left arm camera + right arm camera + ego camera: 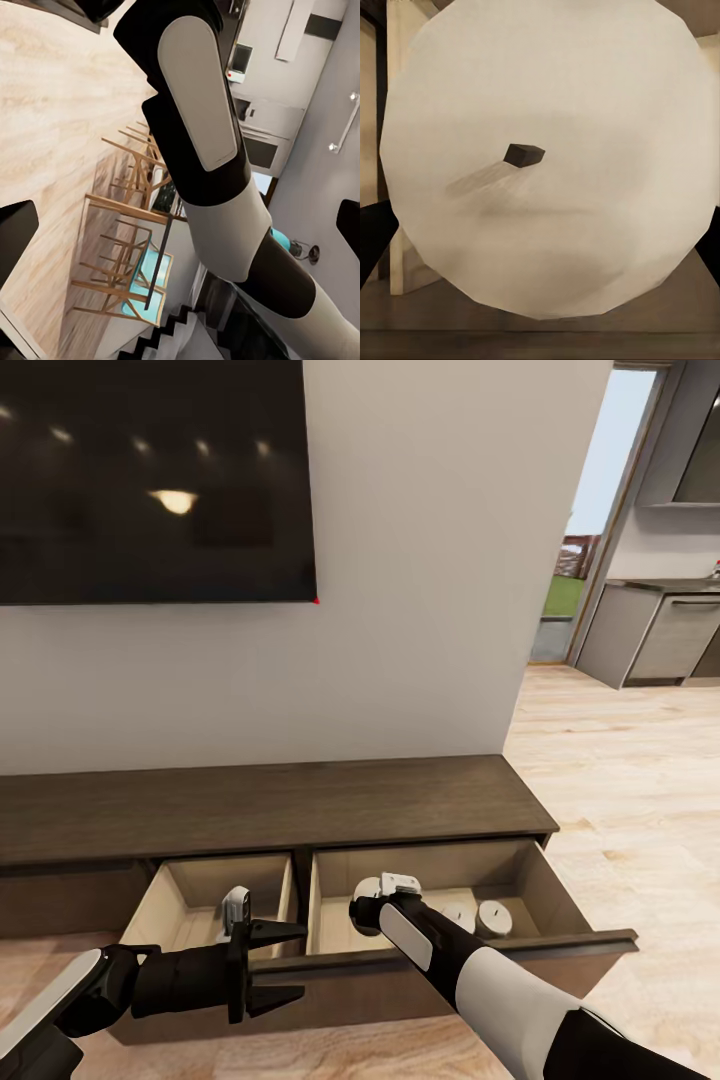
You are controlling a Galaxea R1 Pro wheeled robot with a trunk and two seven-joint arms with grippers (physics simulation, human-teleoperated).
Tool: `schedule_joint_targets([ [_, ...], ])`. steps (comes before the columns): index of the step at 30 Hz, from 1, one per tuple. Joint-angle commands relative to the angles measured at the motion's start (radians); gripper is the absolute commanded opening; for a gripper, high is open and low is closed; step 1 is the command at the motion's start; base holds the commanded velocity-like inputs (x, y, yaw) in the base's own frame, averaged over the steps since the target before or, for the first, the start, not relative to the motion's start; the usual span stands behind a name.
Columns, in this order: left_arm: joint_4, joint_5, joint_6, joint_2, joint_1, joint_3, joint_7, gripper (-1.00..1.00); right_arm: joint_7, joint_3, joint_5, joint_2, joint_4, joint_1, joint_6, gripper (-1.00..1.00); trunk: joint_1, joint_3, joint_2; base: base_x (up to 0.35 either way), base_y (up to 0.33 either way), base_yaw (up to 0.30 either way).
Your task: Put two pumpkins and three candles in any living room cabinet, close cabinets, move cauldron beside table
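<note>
The low dark-brown cabinet (270, 805) under the wall TV (150, 475) has its wide drawer (440, 880) pulled out, so things can be lowered in from above. Two pale candles (478, 916) already stand in its right-hand compartment, close together behind the right arm.

The right arm reaches down into that same compartment, and the right wrist view looks straight onto the top of a third candle (547, 157) with its small dark wick — it sits squarely between the fingers (375, 240) of the right hand (372, 912), whose dark tips show at either edge. It looks like the hand is holding the candle to set it down beside the other two, though whether the fingers press its sides or are just clear of them I cannot tell; the candle's sides are hidden behind its own top.

The left hand (285, 962) hangs in front of the drawer with its two dark fingers spread wide and nothing between them, seemingly kept out of the way. Its camera points sideways across the right arm toward chairs beyond.

A small grey-and-white part of the left hand shows against the left compartment.
</note>
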Motion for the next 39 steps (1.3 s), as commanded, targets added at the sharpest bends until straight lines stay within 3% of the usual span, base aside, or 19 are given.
schedule_joint_targets([
  [1,0.0,0.011,0.0,0.001,-0.001,-0.001,0.009,1.0,-0.007,0.007,-0.006,-0.001,-0.002,-0.001,0.002,-1.0,0.0,-0.001,0.0,0.066,0.0,0.0],
  [18,0.0,0.011,0.0,0.001,-0.001,-0.001,0.009,1.0,-0.007,0.007,-0.007,-0.001,-0.002,-0.001,0.002,-1.0,0.0,-0.001,0.0,0.023,0.0,0.0],
  [39,0.0,0.011,0.0,0.001,-0.001,-0.002,0.009,1.0,-0.007,0.007,-0.007,-0.001,0.0,-0.001,0.002,-1.0,0.08,-0.067,-0.147,0.0,0.0,0.0],
])
